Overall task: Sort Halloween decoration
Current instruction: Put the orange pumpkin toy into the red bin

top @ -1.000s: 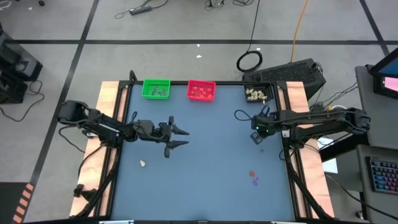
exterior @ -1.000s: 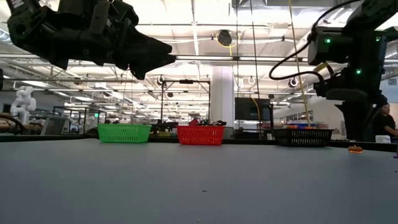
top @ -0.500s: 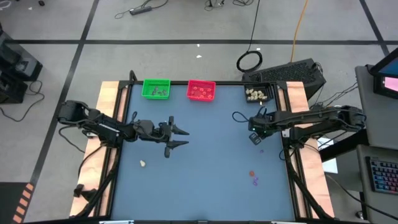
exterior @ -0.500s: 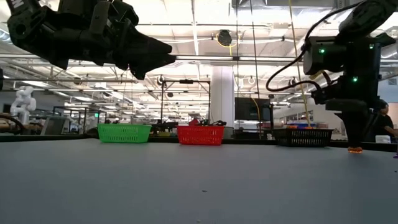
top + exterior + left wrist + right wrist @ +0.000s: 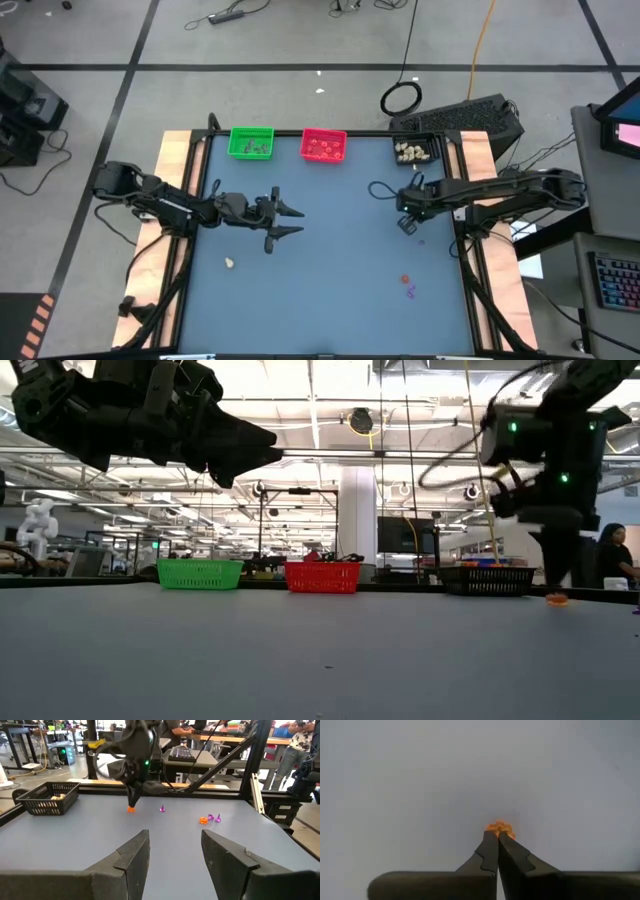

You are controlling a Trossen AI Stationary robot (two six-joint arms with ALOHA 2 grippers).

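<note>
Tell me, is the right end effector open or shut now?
Shut. The right end effector has its dark fingertips pressed together, with the tiny orange trinket at their tips.

mid-table (image 5: 340, 240) open — passable | trays (image 5: 323, 145) line far edge

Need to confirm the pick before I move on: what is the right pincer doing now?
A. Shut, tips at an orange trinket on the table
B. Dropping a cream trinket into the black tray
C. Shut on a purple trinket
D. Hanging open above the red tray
A: the right wrist view shows the right pincer with fingers pressed together at the orange trinket, down at the table.
</note>
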